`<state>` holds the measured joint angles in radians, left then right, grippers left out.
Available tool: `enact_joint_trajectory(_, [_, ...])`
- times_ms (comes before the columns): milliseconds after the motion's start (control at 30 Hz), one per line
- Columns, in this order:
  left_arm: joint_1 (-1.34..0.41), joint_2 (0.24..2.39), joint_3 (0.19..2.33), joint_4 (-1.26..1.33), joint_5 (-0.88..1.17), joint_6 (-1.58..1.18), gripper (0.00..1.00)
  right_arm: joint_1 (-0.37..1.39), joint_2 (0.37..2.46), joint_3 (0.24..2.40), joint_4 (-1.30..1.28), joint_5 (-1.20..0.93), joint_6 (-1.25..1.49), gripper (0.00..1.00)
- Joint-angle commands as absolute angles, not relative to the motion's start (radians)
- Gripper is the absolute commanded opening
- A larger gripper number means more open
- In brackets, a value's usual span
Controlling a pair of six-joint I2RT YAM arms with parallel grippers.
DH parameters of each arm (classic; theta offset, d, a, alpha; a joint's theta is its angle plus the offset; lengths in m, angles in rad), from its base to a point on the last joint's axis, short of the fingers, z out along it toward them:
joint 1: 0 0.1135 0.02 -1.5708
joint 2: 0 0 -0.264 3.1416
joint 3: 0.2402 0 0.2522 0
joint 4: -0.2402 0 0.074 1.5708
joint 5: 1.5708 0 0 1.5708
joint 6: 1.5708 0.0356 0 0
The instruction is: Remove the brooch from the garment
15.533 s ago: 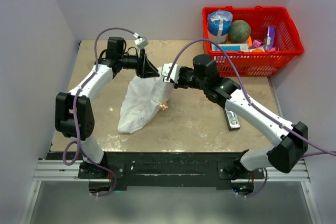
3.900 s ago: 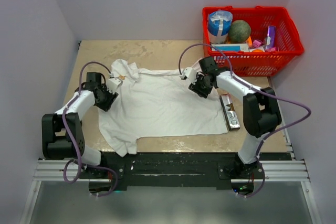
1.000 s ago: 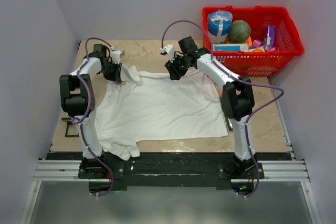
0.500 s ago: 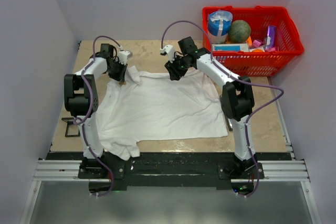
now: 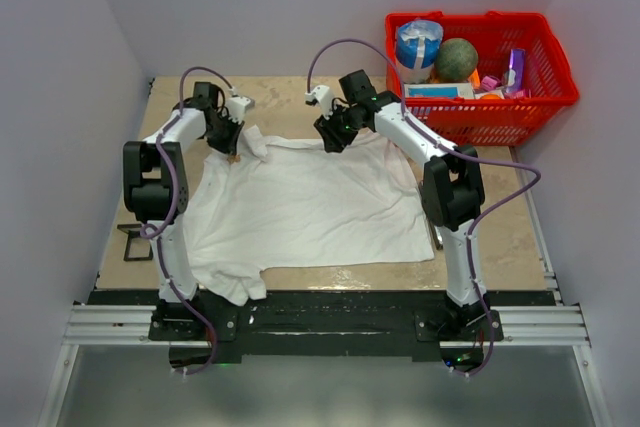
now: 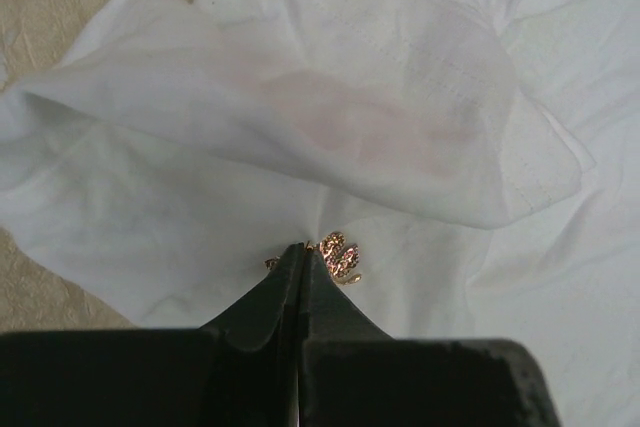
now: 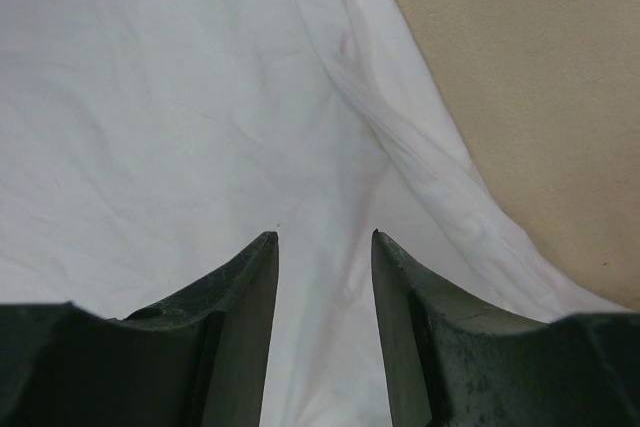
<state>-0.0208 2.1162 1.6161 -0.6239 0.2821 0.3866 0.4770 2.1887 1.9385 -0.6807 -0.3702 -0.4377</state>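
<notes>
The white garment [image 5: 310,202] lies spread flat on the table, its collar end at the far left. The small orange-gold brooch [image 6: 340,255] sits on the cloth just under a folded collar flap [image 6: 300,117]. My left gripper [image 6: 303,247] is shut, its tips pinched together on the brooch, whose parts stick out on both sides of them. From above, this gripper [image 5: 232,145] points down at the collar, with the brooch [image 5: 234,158] a tiny speck below it. My right gripper [image 7: 323,237] is open over plain white cloth [image 7: 180,97], at the shirt's far edge [image 5: 330,139].
A red basket [image 5: 480,117] full of several items stands at the back right. A small black stand [image 5: 135,242] sits at the table's left edge. Bare tan tabletop [image 7: 520,97] lies beside the shirt's edge.
My left gripper has moved well down and across to the collar and its jaws have closed at the brooch. The right arm has moved down and across, and its gripper has opened.
</notes>
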Motion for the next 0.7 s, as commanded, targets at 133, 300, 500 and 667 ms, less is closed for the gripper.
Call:
enact_joint_trajectory(133, [-0.043, 2.048, 1.733, -0.721, 0.354, 0.362, 0.00, 0.482, 2.158, 1.905, -0.649, -0.351, -0.442, 0.45])
enact_joint_trajectory(300, [-0.054, 2.002, 1.674, -0.713, 0.304, 0.353, 0.03, 0.480, 2.151, 1.893, -0.638, -0.360, -0.440, 0.45])
enact_joint_trajectory(500, [-0.054, 1.993, 1.597, -0.609, 0.180, 0.477, 0.32, 0.482, 2.140, 1.898, -0.630, -0.364, -0.420, 0.45])
enact_joint_trajectory(667, [-0.054, 2.054, 1.637, -0.626, 0.153, 0.531, 0.37, 0.482, 2.125, 1.884, -0.647, -0.360, -0.440, 0.45])
